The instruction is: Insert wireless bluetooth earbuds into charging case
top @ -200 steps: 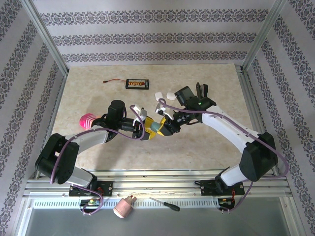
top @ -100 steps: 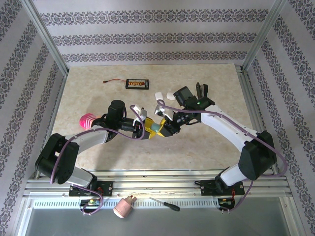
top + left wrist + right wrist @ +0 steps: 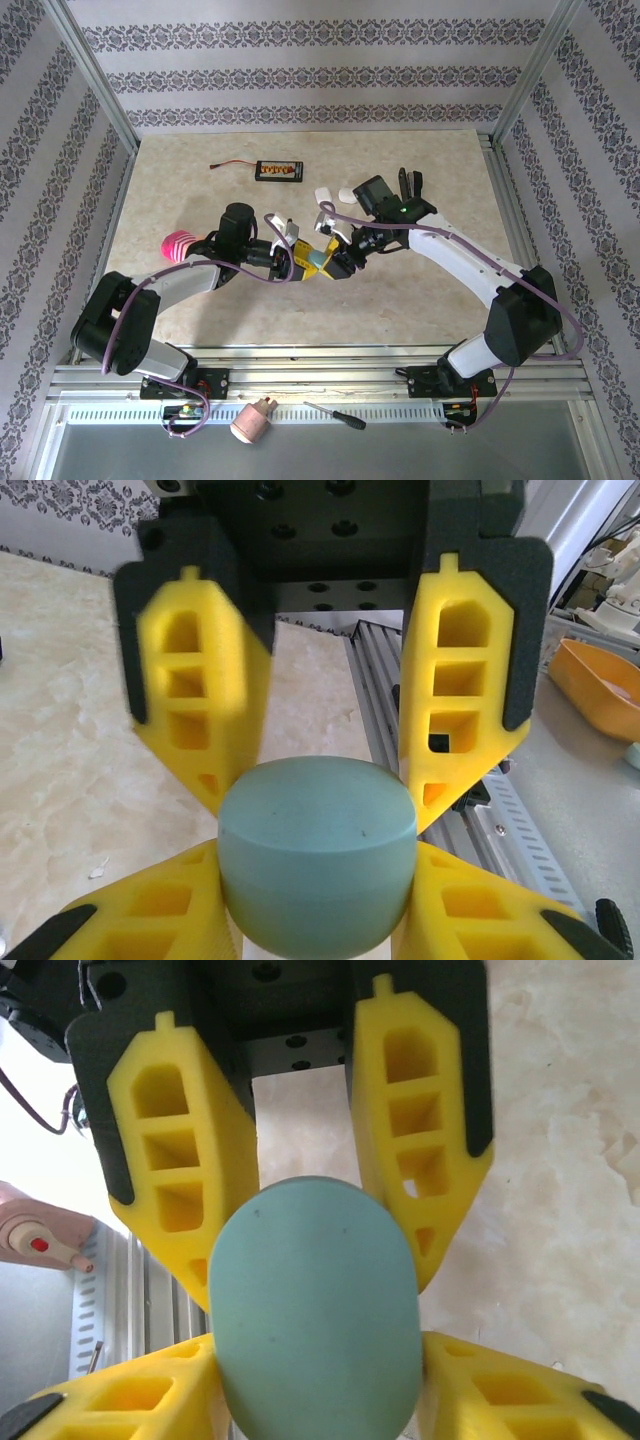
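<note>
Arms barely shifted since a second ago, top view. Both meet on blue charging case [image 3: 316, 850], held off bench [image 3: 190, 190] on near side of black board [image 3: 278, 172], lid closed. State: left end effector [image 3: 320, 808] clamped on case, one finger blurred. Same case flanked by right end effector [image 3: 315, 1278]; gripping or letting go, cannot tell. Reads as handover; no earbuds in yet. Right of board: small white cases.

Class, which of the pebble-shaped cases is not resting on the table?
The blue-green case, up between both arms' yellow jaws; the white cases lie on the table behind.
</note>
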Tool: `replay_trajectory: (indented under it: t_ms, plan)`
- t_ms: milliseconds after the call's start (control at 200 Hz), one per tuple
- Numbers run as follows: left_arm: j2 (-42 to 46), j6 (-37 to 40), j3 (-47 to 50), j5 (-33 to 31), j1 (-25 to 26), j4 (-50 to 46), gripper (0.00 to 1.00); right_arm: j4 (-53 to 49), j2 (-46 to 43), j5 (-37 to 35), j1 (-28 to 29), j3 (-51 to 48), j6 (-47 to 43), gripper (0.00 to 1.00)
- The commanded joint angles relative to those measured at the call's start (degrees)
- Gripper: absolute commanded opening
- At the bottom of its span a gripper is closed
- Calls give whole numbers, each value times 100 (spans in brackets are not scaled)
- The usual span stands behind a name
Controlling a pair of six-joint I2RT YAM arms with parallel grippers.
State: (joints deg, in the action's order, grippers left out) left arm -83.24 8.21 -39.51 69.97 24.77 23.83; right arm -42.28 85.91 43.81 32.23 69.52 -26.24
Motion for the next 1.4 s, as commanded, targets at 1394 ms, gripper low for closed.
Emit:
replay_trajectory:
  t_ms: [1394]
  plan:
    - [128,-425,42,-133,-76,1256,24,2177,-963,-172,-511,-953,1332,59]
